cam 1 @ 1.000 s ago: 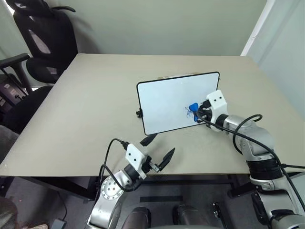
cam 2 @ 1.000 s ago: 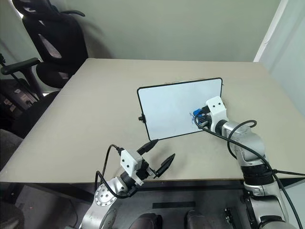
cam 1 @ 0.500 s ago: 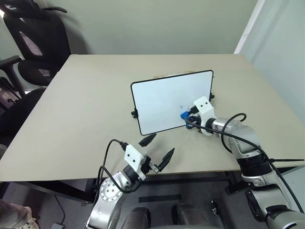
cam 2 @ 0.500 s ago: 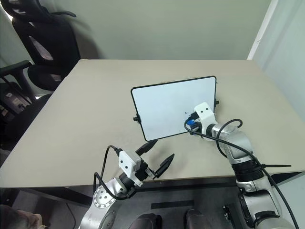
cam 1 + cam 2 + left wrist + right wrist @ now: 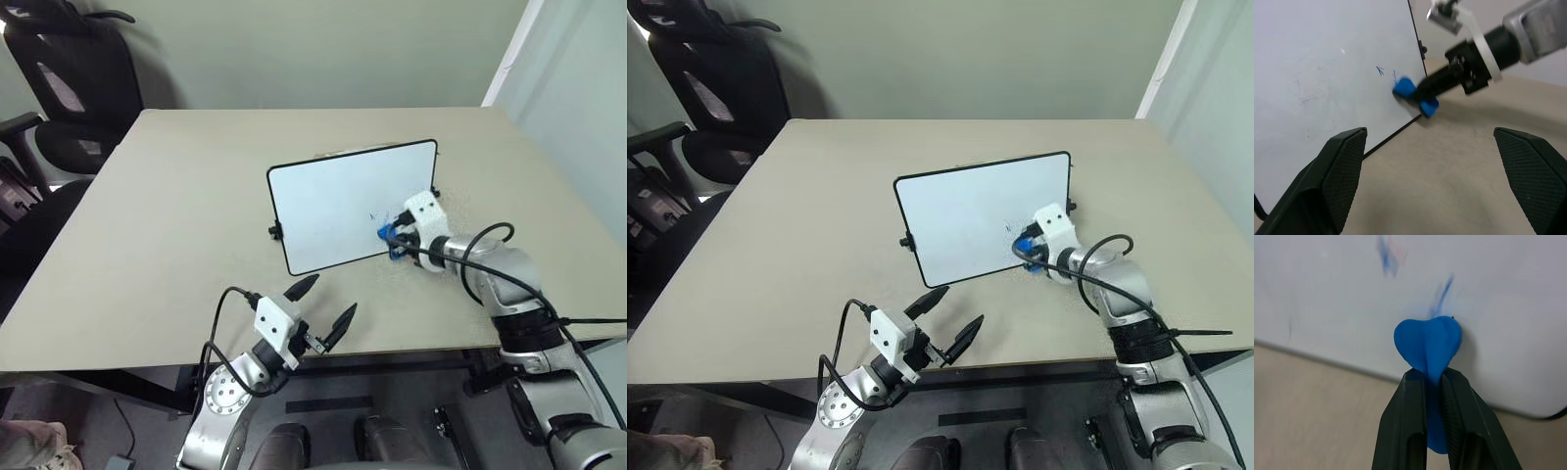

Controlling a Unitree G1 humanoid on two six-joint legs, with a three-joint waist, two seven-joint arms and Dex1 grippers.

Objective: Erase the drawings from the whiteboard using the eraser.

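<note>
Whiteboard [image 5: 338, 201] on table [image 5: 157, 225]; eraser [image 5: 385, 233] seemingly against its lower right.

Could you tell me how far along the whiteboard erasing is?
Most of the whiteboard looks clean. The right gripper is shut on the eraser, pressing it near the board's lower right corner. A few blue marks beside the eraser remain; the left gripper waits open.

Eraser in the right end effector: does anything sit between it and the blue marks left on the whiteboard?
Nothing visible does. The eraser is against the whiteboard near its lower edge, with the remaining blue marks on bare board beside it.
</note>
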